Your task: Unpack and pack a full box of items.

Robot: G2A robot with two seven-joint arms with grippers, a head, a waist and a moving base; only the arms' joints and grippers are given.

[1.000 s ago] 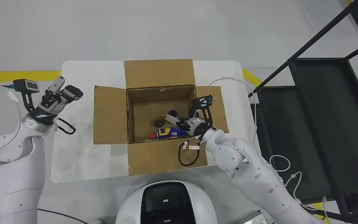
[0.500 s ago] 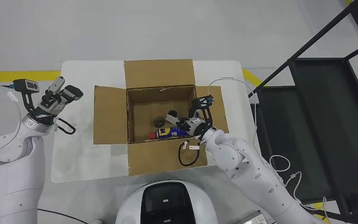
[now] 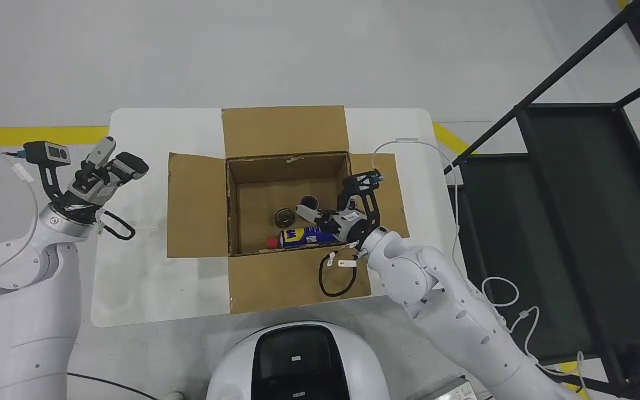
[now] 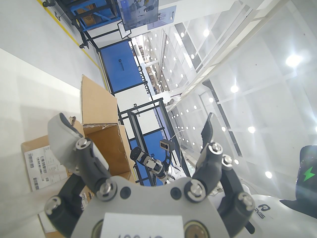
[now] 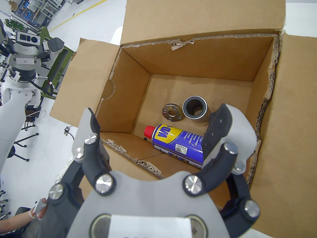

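Note:
An open cardboard box stands mid-table with its flaps spread. On its floor lie a blue and yellow spray can with a red cap, a flat metal flange and a short metal cylinder. My right gripper hangs open over the box's right inner side, above the can, holding nothing. My left gripper is open and empty at the table's left edge, well away from the box.
A black cable loop with a white tag hangs from my right wrist over the box's near flap. A white cable curves over the table's right side. A dark metal rack stands to the right of the table.

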